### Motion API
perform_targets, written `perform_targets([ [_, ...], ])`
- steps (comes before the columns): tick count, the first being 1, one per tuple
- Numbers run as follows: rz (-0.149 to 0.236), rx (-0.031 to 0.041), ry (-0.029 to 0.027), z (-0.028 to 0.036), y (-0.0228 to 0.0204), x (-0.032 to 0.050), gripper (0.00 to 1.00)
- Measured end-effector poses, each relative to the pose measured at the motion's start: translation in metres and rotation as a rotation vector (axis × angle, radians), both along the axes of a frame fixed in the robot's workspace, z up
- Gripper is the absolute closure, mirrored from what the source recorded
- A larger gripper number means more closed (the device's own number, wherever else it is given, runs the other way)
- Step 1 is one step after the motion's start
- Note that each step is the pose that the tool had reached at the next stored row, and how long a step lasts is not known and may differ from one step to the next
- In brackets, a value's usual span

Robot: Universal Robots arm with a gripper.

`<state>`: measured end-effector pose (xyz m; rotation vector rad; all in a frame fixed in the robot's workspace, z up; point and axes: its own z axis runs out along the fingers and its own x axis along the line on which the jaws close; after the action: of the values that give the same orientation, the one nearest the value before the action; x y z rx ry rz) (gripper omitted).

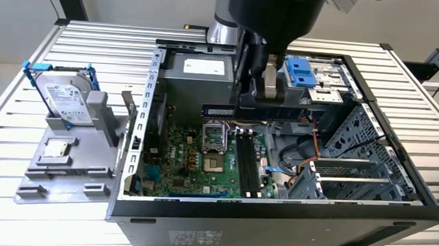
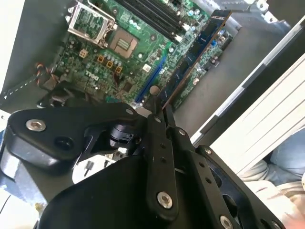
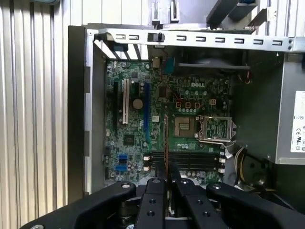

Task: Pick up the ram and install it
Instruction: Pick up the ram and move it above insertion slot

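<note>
The claw [image 1: 255, 104] is closed on the ram [image 1: 284, 113], holding it level above the open computer case [image 1: 275, 219], clear of the black memory slots [image 1: 249, 164] and lying crosswise to them. In the exterior view the arm's dark body hides the claw's upper part and covers the stick's middle. In the first wrist view the ram shows edge-on as a thin line between the fingers [image 3: 155, 200].

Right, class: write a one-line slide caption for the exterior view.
The pincer holds the ram level above the motherboard inside the open computer case.
</note>
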<state>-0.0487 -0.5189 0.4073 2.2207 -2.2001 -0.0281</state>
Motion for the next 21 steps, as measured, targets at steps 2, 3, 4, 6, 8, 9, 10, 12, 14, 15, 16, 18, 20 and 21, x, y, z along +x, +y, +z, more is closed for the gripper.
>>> perform_targets([
  [2,0.000,0.0000,-0.0001,-0.0001,0.0010,0.0074,1.00],
  [3,0.000,-0.0001,0.0000,-0.0001,0.0014,0.0113,1.00],
  [4,0.000,-0.0001,0.0000,-0.0001,0.0018,0.0152,1.00],
  [6,0.000,-0.0002,-0.0001,-0.0001,0.0024,0.0239,1.00],
  [8,0.000,-0.0003,0.0000,-0.0001,0.0029,0.0321,1.00],
  [9,0.000,-0.0002,0.0000,-0.0002,0.0034,0.0352,1.00],
  [10,0.000,-0.0006,0.0000,-0.0002,0.0040,0.0385,1.00],
  [12,0.000,-0.0011,0.0000,-0.0002,0.0046,0.0418,1.00],
  [14,0.000,-0.0010,-0.0001,-0.0002,0.0046,0.0418,1.00],
  [15,0.000,-0.0011,0.0000,-0.0002,0.0046,0.0418,1.00],
  [16,0.000,-0.0010,0.0000,-0.0002,0.0046,0.0418,1.00],
  [18,0.000,-0.0010,0.0000,-0.0002,0.0047,0.0419,1.00],
  [20,0.000,-0.0010,0.0000,-0.0002,0.0049,0.0419,1.00],
  [21,0.000,-0.0010,0.0000,-0.0002,0.0056,0.0419,1.00],
])
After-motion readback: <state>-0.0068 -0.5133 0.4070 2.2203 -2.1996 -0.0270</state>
